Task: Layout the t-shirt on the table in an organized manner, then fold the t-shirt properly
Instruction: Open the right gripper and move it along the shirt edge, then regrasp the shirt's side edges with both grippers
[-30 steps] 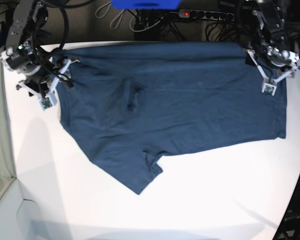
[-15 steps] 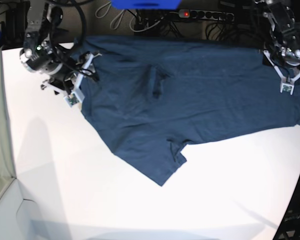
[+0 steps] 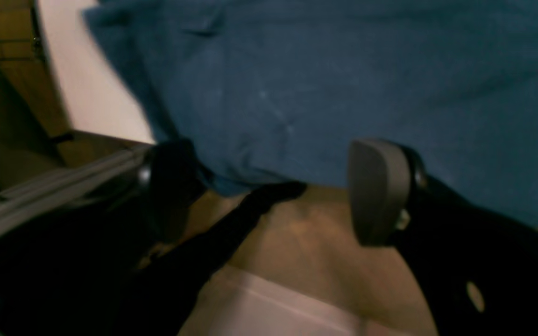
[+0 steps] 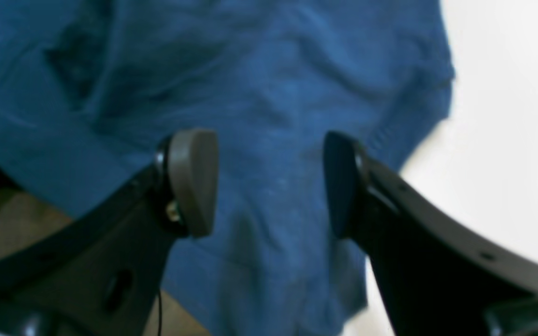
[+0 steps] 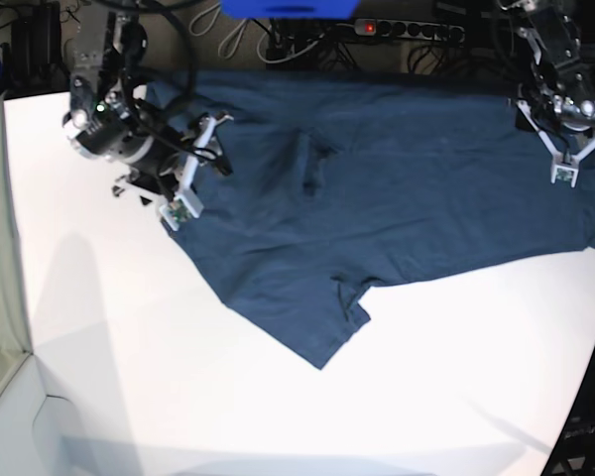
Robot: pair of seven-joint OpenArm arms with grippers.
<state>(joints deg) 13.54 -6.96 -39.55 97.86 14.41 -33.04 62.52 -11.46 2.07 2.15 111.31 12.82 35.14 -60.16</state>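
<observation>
Base view shows the t-shirt (image 5: 377, 188) spread flat over the far half of the table (image 5: 178, 397), its long upper edge running along the far edge and reaching close to both far corners. One sleeve juts out from the shirt's near edge toward the middle of the table, ending in a blunt point, and a small dark crease sits in the cloth left of the shirt's centre. The right gripper (image 5: 196, 167) hangs at the shirt's left edge near the far left corner of the table, its dark fingers spread apart over the cloth. From the right wrist view, that gripper (image 4: 269, 182) has its two pads (image 4: 194, 179) standing wide with blue fabric visible in the gap between them; nothing is pinched, and bare white table shows to one side. The left gripper (image 5: 577, 154) is over the shirt's far right corner, by the table's right edge. From the left wrist view, this gripper (image 3: 269, 186) also has its fingers released, one grey pad (image 3: 376, 191) clear and the other dark and blurred; the shirt's hem (image 3: 269, 172) lies past the fingertips, with brown floor below the table edge. The right gripper's fingertips do not touch the cloth; whether the left gripper's do cannot be told.
</observation>
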